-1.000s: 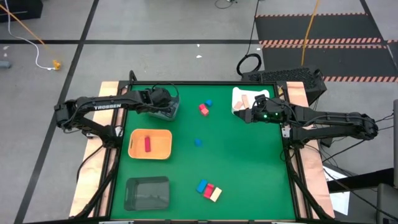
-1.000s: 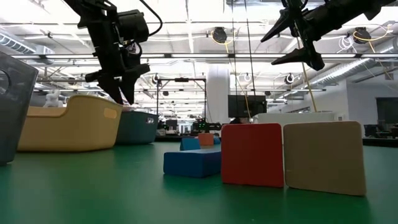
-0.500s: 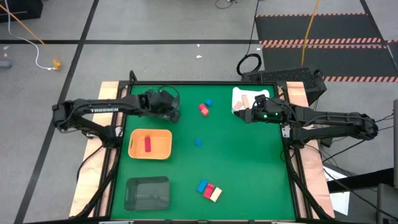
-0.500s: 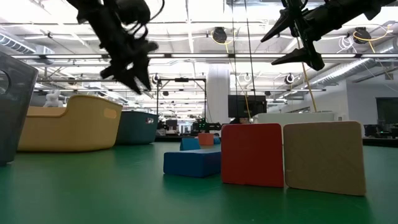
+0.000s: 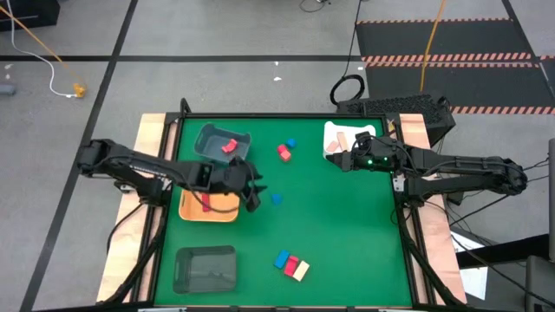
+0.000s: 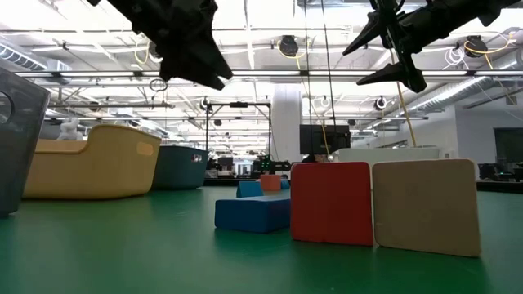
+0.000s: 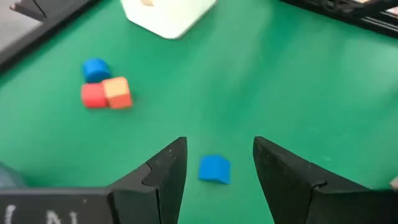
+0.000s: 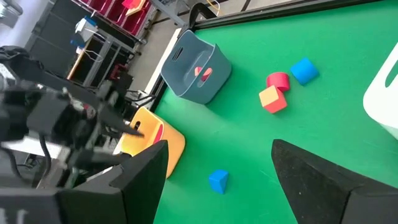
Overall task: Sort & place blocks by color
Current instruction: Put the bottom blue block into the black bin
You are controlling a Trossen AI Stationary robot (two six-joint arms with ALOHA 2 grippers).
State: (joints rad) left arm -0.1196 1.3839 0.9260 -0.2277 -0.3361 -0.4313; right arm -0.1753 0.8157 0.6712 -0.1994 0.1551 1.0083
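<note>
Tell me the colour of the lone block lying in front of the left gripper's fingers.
Blue. The block shows best in the left wrist view, on the green mat.

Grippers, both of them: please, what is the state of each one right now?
Left gripper: open, holding nothing, high over the mat, to the left of the lone blue block.
Right gripper: open, holding nothing, beside the white tray.

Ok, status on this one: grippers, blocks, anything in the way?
Left gripper open, empty, lined up on the lone blue block. Right gripper open beside the white tray. Nothing in the way.
</note>
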